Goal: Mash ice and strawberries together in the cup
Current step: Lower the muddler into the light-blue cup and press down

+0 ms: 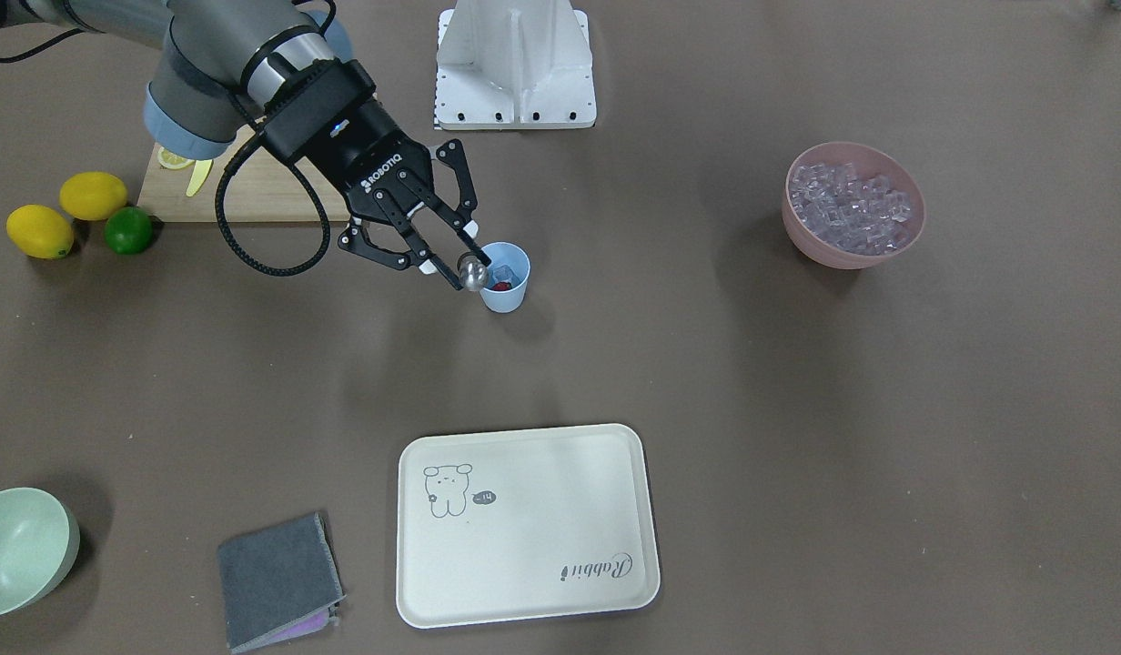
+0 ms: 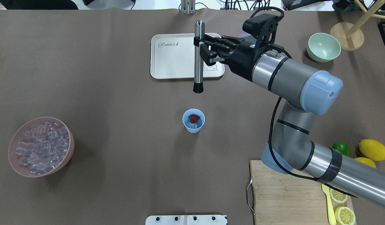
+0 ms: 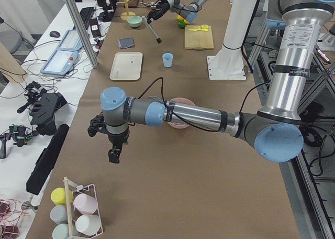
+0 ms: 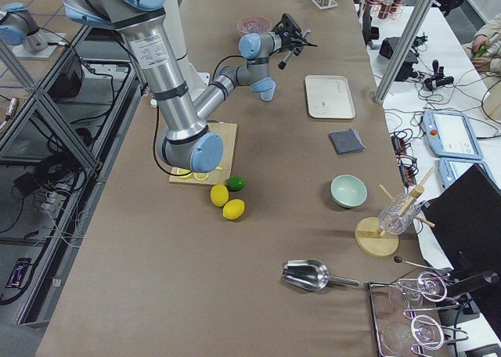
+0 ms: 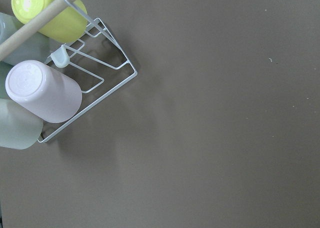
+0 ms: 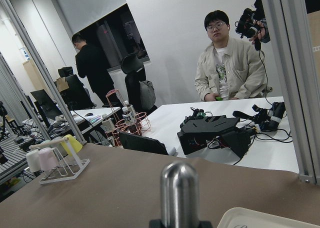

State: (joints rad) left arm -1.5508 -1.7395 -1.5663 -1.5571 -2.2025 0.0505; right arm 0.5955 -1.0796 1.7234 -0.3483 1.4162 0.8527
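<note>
The light-blue cup [image 2: 193, 122] stands mid-table with the red strawberry [image 2: 194, 118] and a few ice cubes [image 2: 192, 125] inside; it also shows in the front-facing view [image 1: 508, 284]. My right gripper [image 2: 199, 43] is shut on a steel muddler [image 2: 198, 59], held upright in the air with its black tip above the table, on the tray side of the cup. The muddler's rounded top shows at the bottom of the right wrist view [image 6: 180, 193]. My left gripper [image 3: 113, 155] hangs over bare table far from the cup; I cannot tell whether it is open or shut.
A pink bowl [image 2: 67, 153] full of ice stands on the table's left side. A cream tray [image 2: 173, 56], a pale green bowl [image 2: 323, 47], a cutting board [image 2: 283, 193] with lemon slices, lemons [image 2: 372, 149] and a lime [image 2: 341, 147] are around. A cup rack [image 5: 95, 73] lies under the left wrist.
</note>
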